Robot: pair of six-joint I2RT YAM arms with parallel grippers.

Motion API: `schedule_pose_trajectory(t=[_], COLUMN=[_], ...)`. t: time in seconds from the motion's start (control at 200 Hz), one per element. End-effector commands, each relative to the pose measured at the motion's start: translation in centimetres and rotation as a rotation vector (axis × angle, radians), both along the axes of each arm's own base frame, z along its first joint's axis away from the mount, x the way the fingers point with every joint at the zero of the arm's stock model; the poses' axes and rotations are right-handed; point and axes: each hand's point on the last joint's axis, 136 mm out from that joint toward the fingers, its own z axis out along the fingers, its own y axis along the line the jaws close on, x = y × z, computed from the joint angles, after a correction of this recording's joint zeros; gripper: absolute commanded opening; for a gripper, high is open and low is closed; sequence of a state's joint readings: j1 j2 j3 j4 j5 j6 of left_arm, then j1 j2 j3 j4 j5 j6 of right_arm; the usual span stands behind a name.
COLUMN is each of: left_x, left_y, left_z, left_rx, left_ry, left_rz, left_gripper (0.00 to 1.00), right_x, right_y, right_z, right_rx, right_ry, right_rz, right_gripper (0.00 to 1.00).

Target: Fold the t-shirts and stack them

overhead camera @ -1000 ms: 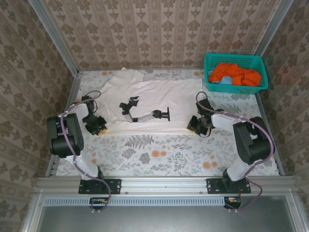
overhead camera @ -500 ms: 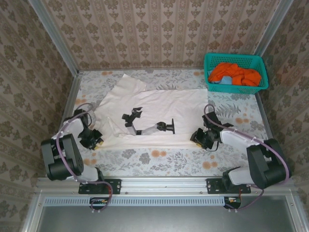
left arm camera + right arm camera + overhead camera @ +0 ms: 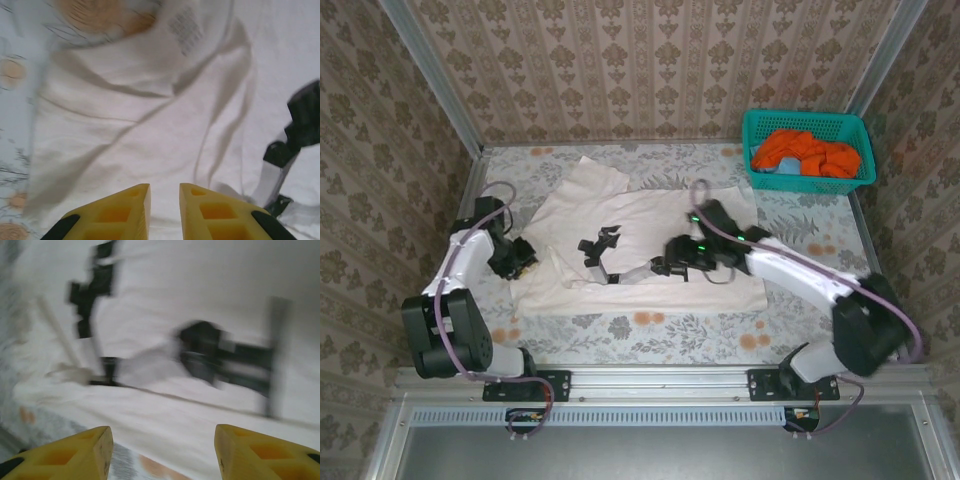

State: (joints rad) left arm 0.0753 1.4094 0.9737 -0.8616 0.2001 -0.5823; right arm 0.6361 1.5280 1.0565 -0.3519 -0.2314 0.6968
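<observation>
Floral tabletop (image 3: 650,330), cream t-shirt (image 3: 640,215) spread mid-table; teal basket (image 3: 810,183) at far right corner holds orange t-shirts (image 3: 810,152).
Blurred black print (image 3: 220,357) under right gripper (image 3: 162,432), jaws spread; left gripper (image 3: 165,187) nearly clenched over shirt, grasp unclear.

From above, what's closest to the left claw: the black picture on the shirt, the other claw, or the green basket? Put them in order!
1. Black picture, on the shirt, just right of the left claw.
2. Right claw, farther right, over the shirt.
3. Green basket, far back-right corner.
</observation>
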Motion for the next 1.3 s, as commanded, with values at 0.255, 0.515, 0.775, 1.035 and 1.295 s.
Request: schedule_pose_trajectory(t=[0.255,0.515,0.775,1.035,1.295], left_x=[-3.2,-3.9,-4.2,-4.1,-4.1], left_y=[0.0,0.6,0.7,0.7,0.7], left_z=[-5.4,-6.6,-7.1,-7.3,-7.5], left_rx=[-0.033,-0.057,-0.062,-0.067,-0.068], left_ry=[0.174,0.2,0.211,0.216,0.219], left_rz=[-0.022,-0.014,-0.014,-0.019,-0.02], left_gripper=[0.2,0.18,0.18,0.18,0.18], right_x=[-2.5,-2.1,-1.9,-2.4,-2.2], right_y=[18.4,20.3,20.5,21.7,22.3], right_z=[-4.3,-6.6,-7.7,-8.2,-8.8], right_rx=[-0.219,-0.384,-0.41,-0.412,-0.433], right_ry=[-0.068,-0.082,-0.066,-0.041,-0.012], right_rz=[0.599,0.648,0.66,0.684,0.684], right_gripper=[0.61,0.6,0.58,0.53,0.28])
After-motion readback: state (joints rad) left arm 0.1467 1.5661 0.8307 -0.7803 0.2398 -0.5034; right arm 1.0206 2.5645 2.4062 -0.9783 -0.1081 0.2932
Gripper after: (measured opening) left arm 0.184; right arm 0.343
